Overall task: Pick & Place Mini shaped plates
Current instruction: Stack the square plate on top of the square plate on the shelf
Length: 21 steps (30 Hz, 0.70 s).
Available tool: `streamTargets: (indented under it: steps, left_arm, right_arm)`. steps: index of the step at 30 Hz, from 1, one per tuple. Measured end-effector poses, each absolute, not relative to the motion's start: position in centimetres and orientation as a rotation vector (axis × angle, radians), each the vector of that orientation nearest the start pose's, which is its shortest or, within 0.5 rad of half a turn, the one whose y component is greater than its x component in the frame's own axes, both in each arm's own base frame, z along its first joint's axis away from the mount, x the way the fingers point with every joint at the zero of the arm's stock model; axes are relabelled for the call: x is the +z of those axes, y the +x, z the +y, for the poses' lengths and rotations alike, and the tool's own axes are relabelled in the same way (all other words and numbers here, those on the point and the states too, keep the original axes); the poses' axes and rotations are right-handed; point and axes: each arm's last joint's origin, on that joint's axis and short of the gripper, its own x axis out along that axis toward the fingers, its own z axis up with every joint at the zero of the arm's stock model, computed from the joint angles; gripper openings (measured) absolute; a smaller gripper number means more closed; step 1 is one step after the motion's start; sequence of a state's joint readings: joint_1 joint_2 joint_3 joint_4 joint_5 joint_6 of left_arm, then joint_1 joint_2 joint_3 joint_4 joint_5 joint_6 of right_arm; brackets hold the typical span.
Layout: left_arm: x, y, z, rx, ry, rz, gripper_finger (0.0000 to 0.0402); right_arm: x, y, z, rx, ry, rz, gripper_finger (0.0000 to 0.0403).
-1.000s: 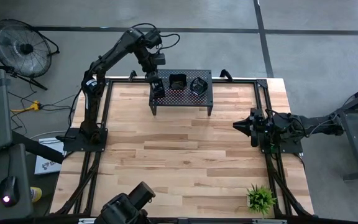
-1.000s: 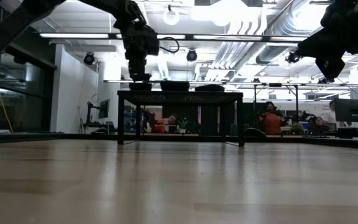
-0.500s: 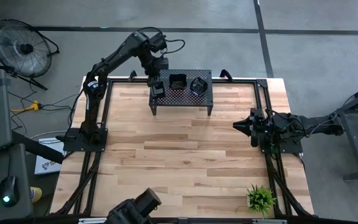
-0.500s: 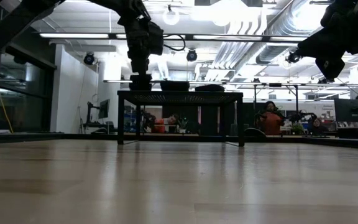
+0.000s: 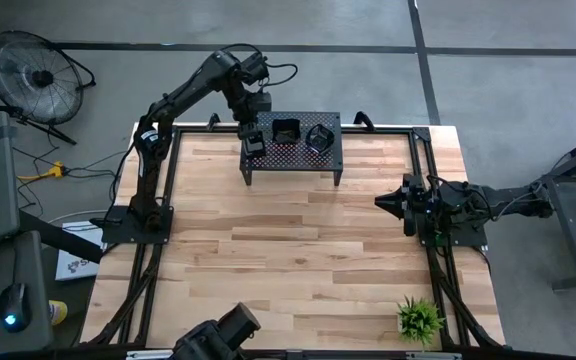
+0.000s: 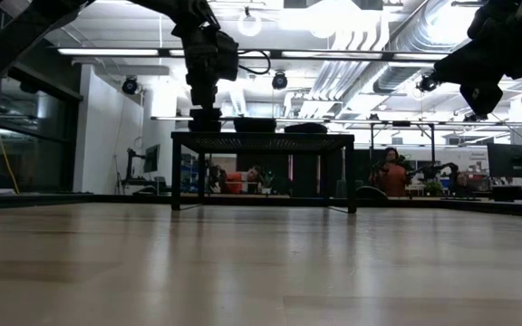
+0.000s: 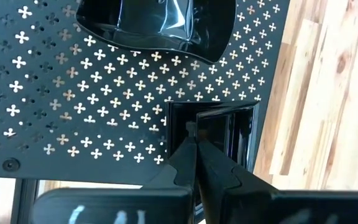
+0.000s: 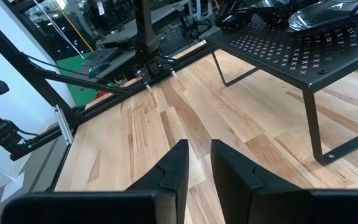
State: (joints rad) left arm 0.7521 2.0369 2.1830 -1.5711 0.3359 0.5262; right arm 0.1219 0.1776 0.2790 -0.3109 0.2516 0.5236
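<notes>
- Since a second ago the left gripper (image 5: 254,137) has shifted slightly over the perforated black metal stand (image 5: 328,158)'s left end, fingers pressed together on the rim of a small glossy black square plate (image 7: 225,134).
- Two more glossy black plates (image 5: 286,130) sit just beside it on the stand.
- The right gripper (image 5: 380,201) waits at the wooden table (image 5: 288,260)'s right edge, fingers slightly apart, holding nothing.

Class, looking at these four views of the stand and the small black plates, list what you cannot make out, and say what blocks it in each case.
- Square plate at the stand edge: the left hand covers its near rim in the left wrist view.
- Bigger plate: cut off by the picture's top edge there.
- Plate shapes in the low view: seen edge-on, only slivers.
- Plate rims in the high view: too small.
</notes>
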Motion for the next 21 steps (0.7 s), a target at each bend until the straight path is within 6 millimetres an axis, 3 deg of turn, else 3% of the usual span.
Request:
streamTargets:
  steps: [12,21]
  left_arm:
    - [34.04,28.87,25.65,0.004,-0.294,1.237,0.0035]
    - [34.0,28.77,25.75,0.037,-0.268,1.268,0.0038]
  right_arm:
    - [21.47,9.17,0.4,-0.18,0.482,0.167,0.0063]
    - [21.47,9.17,0.4,-0.18,0.482,0.167,0.0062]
